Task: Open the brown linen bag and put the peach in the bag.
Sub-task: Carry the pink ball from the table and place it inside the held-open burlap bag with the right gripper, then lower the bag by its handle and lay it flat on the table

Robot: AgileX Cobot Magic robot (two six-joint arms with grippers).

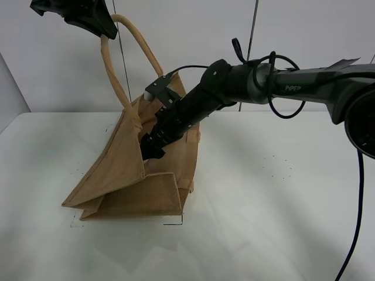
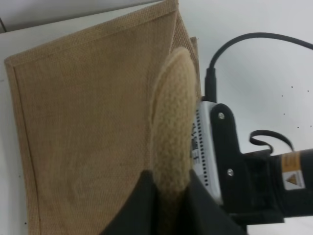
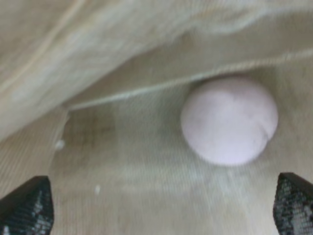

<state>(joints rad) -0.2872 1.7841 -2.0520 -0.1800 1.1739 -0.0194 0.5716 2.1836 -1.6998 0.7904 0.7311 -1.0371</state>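
Observation:
The brown linen bag [image 1: 132, 175] stands on the white table, its mouth pulled open. My left gripper [image 1: 104, 30] is shut on one beige loop handle [image 1: 123, 58] and holds it high; in the left wrist view the handle [image 2: 171, 132] is pinched between the dark fingers [image 2: 139, 205] above the bag's side [image 2: 83, 122]. My right gripper [image 1: 153, 149] reaches into the bag's mouth. In the right wrist view it [image 3: 161, 210] is open and empty, its fingertips [image 3: 27, 205] wide apart. The pink peach [image 3: 229, 120] lies loose on the bag's inner cloth [image 3: 122, 147], apart from the fingers.
The white table [image 1: 281, 222] spreads around the bag, with a pale wall behind it. The right arm [image 1: 263, 82] and its black cables stretch from the right edge across to the bag. It also shows in the left wrist view [image 2: 244, 166].

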